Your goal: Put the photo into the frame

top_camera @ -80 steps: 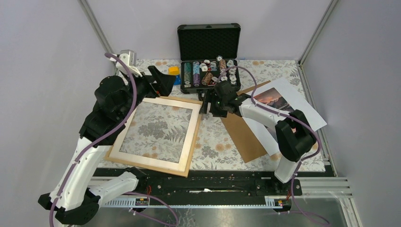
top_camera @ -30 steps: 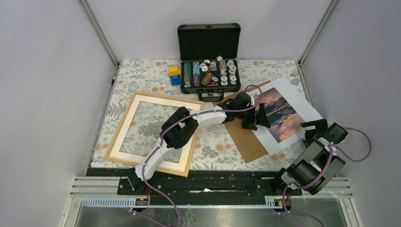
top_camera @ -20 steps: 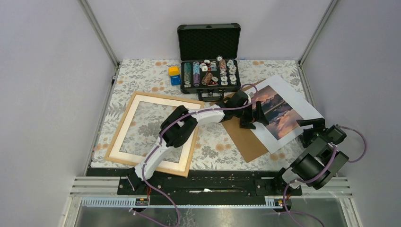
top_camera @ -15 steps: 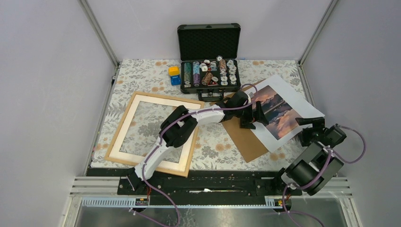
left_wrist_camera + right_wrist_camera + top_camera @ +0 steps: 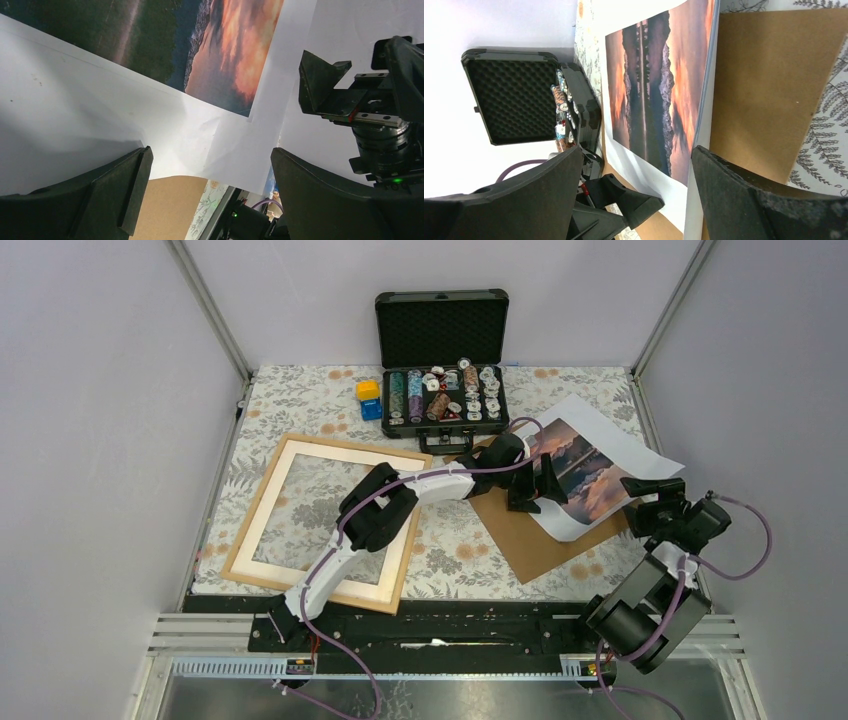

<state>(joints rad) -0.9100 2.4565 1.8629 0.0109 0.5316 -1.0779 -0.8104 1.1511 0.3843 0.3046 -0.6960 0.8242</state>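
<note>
The photo [image 5: 592, 462] lies in the right half of the counter [image 5: 300, 390], toward the back. Its left part rests on a brown board [image 5: 525, 545], and its right corner reaches toward the counter's right edge. The sheet bows rather than lying flat. Its long axis runs on a slant from the back centre toward the right edge, square to no side of the counter, and the printed side faces up.

The left gripper [image 5: 540, 498] reaches across and hangs over the photo's near-left border with its jaws spread wide, holding nothing. The right gripper [image 5: 645, 502] is at the photo's near-right edge with its jaws well apart. Whether a finger touches the paper cannot be told.

The board juts out beyond the photo toward the near edge. The frame [image 5: 350, 450] lies flat in the left half, turned slightly askew, well apart from the photo. The left arm crosses its near and right sides. A strip of bare cloth separates the frame from the board.

An open black case [image 5: 440, 340] stands at the back centre, just behind the photo's back-left end. Yellow and blue blocks [image 5: 369, 398] sit beside it on the left.

A floral cloth covers the counter. Plain pale walls close in the back, left and right sides, with metal posts at the back corners.
</note>
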